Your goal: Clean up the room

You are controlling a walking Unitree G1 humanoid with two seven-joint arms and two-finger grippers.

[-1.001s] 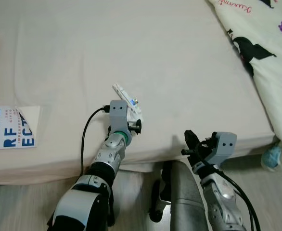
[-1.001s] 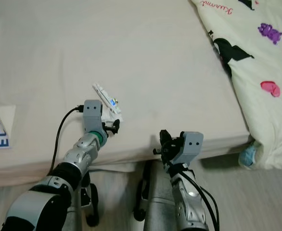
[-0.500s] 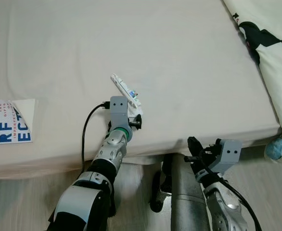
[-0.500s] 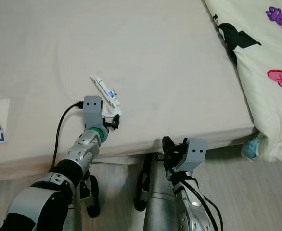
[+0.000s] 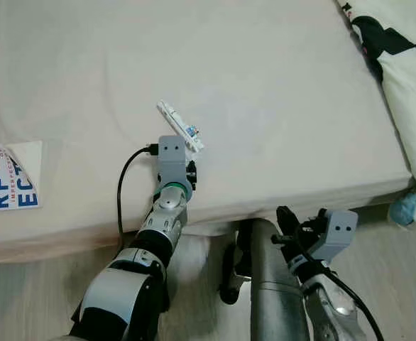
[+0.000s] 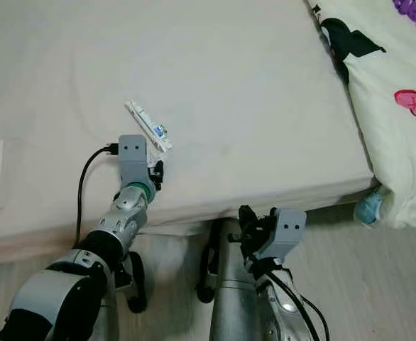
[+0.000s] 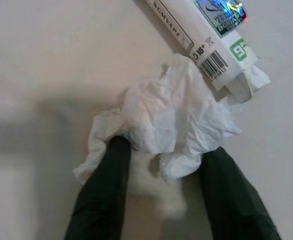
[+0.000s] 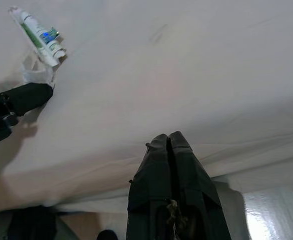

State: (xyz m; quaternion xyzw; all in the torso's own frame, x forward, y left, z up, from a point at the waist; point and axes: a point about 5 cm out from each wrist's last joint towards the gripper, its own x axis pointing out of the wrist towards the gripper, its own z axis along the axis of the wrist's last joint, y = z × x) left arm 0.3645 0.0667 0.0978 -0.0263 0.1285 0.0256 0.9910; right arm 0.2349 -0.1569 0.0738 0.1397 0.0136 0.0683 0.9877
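Two small things lie together near the middle of the left eye view, on the smooth beige sheet of the bed (image 5: 265, 85): a crumpled white tissue (image 7: 171, 120), thin and creased, and a long flat white tube (image 5: 179, 126) with printed lettering, a barcode and a shiny blue patch, whose crimped end touches the tissue. The left hand (image 7: 161, 165) is set down at the tissue, its two black fingers (image 7: 114, 170) spread apart with the paper bunched between them, the tips pressed into its lower folds; the fingers are not seen closed on it. In the left eye view the tube sits just above the grey wrist block, slanting toward the upper left. The right hand (image 8: 169, 150) is held low at the lower right of the left eye view, below the mattress edge, its fingers pressed together on nothing. At the left edge a flat printed sheet (image 5: 9, 186) with blue letters and a curled corner lies on the bed. A patterned cream quilt (image 6: 392, 92) is draped over the right side, and a pale blue object (image 5: 404, 211) sticks out from under its corner at the bed's edge.
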